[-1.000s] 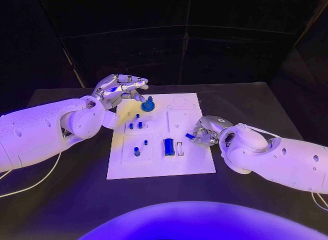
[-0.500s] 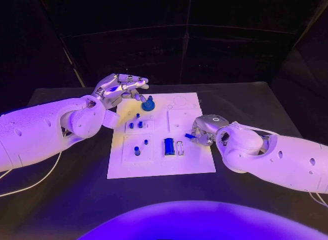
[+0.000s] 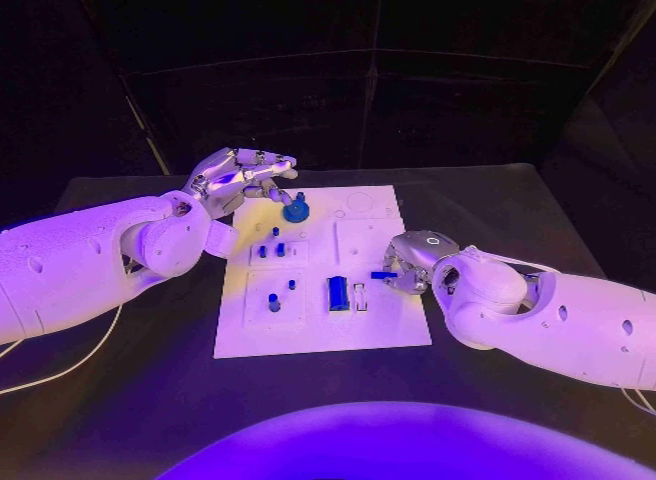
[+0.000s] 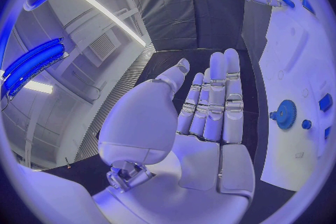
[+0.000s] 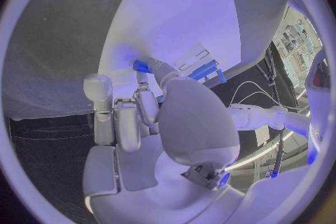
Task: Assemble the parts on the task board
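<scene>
Head view: task board [image 3: 317, 325] centred on black worktop [image 3: 155, 400]; left hand [image 3: 239, 176] poised at far-left corner beside blue gear [image 3: 295, 210], fingers loosely curled, holding nothing. Right hand [image 3: 413, 262] at board's right edge, pinching small blue part [image 3: 382, 273].

Left wrist view: fingers [image 4: 225, 95] straight, together, empty; gear [image 4: 285, 113] seated on board.

Right wrist view: fingers clamped on blue part [image 5: 142, 66]. Risk, judged: shallow pinch, part twisting or dropping off-slot.

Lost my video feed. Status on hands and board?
Left hand open, fingers straight, beside the blue gear. Right hand pinching a small blue part over the white board. Nothing in the way.
</scene>
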Robot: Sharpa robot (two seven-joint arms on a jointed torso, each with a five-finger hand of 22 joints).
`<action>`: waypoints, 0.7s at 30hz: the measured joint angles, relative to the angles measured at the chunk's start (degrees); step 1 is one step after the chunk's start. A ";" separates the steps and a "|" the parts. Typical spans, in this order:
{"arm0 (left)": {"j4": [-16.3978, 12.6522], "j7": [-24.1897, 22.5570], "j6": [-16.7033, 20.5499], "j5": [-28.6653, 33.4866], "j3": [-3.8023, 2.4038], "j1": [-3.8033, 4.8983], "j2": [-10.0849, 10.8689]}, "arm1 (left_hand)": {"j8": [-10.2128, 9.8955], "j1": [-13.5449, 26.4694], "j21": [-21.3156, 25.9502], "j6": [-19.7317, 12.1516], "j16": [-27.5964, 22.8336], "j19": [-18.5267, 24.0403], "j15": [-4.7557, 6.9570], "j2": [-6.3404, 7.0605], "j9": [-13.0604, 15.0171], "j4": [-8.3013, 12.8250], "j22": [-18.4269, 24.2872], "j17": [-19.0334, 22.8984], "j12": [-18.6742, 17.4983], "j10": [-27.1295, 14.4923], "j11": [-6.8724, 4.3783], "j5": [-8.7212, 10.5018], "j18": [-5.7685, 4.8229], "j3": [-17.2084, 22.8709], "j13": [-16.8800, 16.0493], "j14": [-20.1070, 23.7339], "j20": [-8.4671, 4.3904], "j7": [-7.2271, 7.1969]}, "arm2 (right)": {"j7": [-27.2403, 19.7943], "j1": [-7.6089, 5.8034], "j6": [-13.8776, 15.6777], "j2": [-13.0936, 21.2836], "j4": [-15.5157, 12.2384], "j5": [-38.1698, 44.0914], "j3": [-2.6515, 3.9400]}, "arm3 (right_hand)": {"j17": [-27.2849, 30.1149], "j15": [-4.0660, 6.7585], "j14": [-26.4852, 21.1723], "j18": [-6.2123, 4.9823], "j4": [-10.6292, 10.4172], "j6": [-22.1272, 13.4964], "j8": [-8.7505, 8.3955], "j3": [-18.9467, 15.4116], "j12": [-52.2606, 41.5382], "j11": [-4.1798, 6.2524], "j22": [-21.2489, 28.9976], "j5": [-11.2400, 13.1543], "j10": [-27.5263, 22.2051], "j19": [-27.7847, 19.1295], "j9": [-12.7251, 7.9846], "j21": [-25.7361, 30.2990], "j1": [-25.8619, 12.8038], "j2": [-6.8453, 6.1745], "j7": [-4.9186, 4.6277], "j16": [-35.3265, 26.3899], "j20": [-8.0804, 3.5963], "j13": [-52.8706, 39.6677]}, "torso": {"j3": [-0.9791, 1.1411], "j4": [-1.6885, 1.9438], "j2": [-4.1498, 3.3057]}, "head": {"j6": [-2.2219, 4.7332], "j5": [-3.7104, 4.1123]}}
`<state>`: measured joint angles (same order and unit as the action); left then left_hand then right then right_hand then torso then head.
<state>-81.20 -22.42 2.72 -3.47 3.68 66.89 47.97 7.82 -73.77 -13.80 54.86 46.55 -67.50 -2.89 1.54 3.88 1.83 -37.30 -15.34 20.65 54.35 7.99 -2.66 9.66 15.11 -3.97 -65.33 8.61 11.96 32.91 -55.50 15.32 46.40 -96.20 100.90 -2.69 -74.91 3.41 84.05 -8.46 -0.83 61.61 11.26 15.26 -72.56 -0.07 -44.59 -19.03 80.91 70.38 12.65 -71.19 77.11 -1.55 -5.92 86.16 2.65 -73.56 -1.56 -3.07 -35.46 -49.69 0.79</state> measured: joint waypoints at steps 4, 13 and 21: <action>-0.04 0.00 -0.01 0.00 0.00 0.00 0.00 | 0.23 0.00 0.00 0.00 0.00 0.00 0.00 0.00 0.00 0.00 0.06 -0.06 0.00 0.00 0.00 0.00 0.00 0.00 0.00 0.00 0.00 0.00 | 0.11 0.29 2.01 0.45 -0.76 -1.89 -0.27 | 0.00 0.00 0.00 0.00 -0.31 0.18 -0.02 0.34 -0.66 0.09 -0.48 -0.53 0.51 0.09 0.00 -0.03 -1.33 -0.19 -0.18 0.04 -0.09 -0.48 | -0.01 0.00 0.01 | 0.12 0.04; -0.11 0.01 -0.05 0.00 0.00 0.00 0.08 | 0.22 0.00 0.00 0.00 0.00 0.00 0.00 0.00 0.00 0.00 0.06 -0.05 0.00 0.00 0.00 0.00 0.00 0.00 0.00 0.00 0.00 0.00 | -0.90 0.55 7.98 2.21 -3.58 -6.85 -0.41 | 0.00 0.00 0.00 0.00 -0.60 0.51 -0.47 1.33 -1.27 0.18 -0.90 -1.56 1.00 0.49 0.02 -0.42 -2.61 -0.74 -0.08 0.27 -0.09 -1.34 | -0.01 -0.06 0.03 | 0.25 0.12; -0.19 0.02 -0.06 0.00 0.00 0.00 0.17 | 0.22 -0.22 0.00 0.00 -0.23 0.00 0.00 -0.22 0.00 0.16 0.13 -0.05 0.00 0.00 0.00 0.00 0.00 0.16 0.00 0.00 0.00 0.00 | -1.68 0.54 10.99 3.10 -5.26 -11.11 -0.41 | 0.00 0.20 -0.20 0.00 -1.57 1.25 -0.83 1.46 -1.54 0.38 -1.16 -1.60 1.21 0.70 0.03 -0.42 -4.55 -1.32 0.19 0.49 -0.30 -1.39 | -0.02 -0.09 0.03 | 0.21 0.31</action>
<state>-81.39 -22.40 2.65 -3.47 3.68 66.89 48.13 8.04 -73.99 -13.80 54.86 46.32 -67.50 -2.89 1.32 3.88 1.99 -37.17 -15.39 20.64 54.36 7.99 -2.66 9.66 15.27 -3.96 -65.33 8.61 11.96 31.23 -54.96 26.32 49.50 -101.46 89.78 -3.11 -74.91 3.60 83.84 -8.46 -2.39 62.86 10.42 16.72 -74.09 0.31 -45.75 -20.63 82.12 71.08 12.68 -71.61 72.55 -2.87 -5.73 86.65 2.34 -74.95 -1.58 -3.16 -35.43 -49.48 1.10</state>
